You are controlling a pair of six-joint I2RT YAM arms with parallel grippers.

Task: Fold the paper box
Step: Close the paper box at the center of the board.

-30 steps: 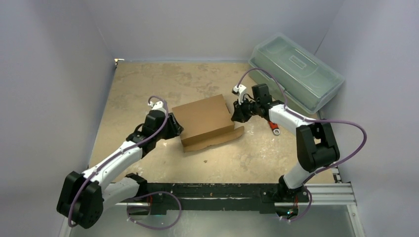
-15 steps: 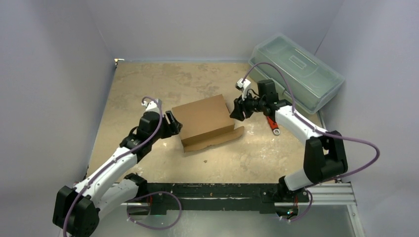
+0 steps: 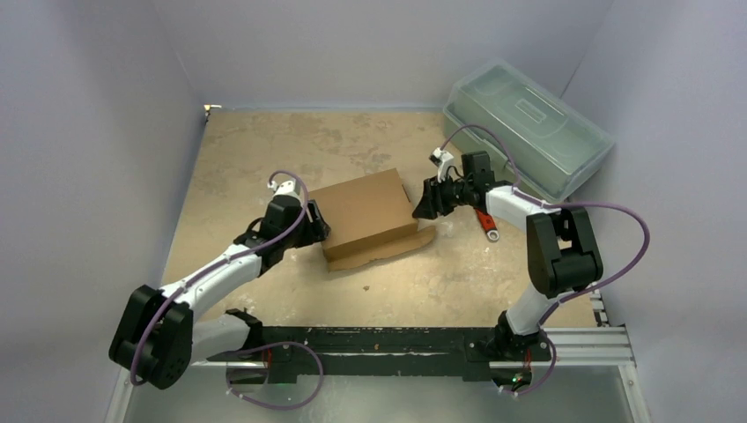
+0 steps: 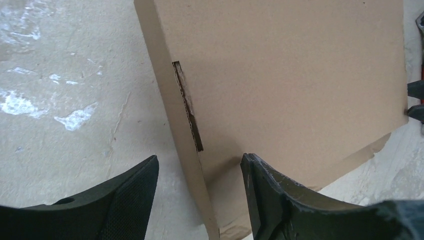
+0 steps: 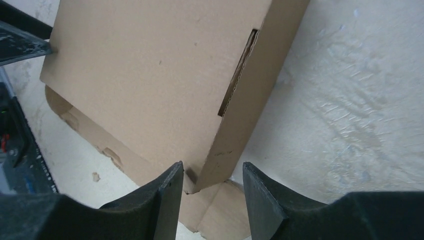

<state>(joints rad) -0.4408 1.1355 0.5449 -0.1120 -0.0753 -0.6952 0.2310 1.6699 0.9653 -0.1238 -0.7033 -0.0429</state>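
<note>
While the paper box (image 3: 366, 216) lies with its front flap sticking out, left gripper (image 4: 199, 159) and right gripper (image 5: 212, 166) gape astride its opposite side edges.

Top view: the right arm (image 3: 528, 211) covers part of a small red-handled metal tool (image 3: 484, 227), and that dark speck (image 3: 366, 287) on the sandy table (image 3: 264, 150) is too small to name. Both wrist views crop the plain brown cardboard box (image 4: 300, 75) at the top edge.
</note>
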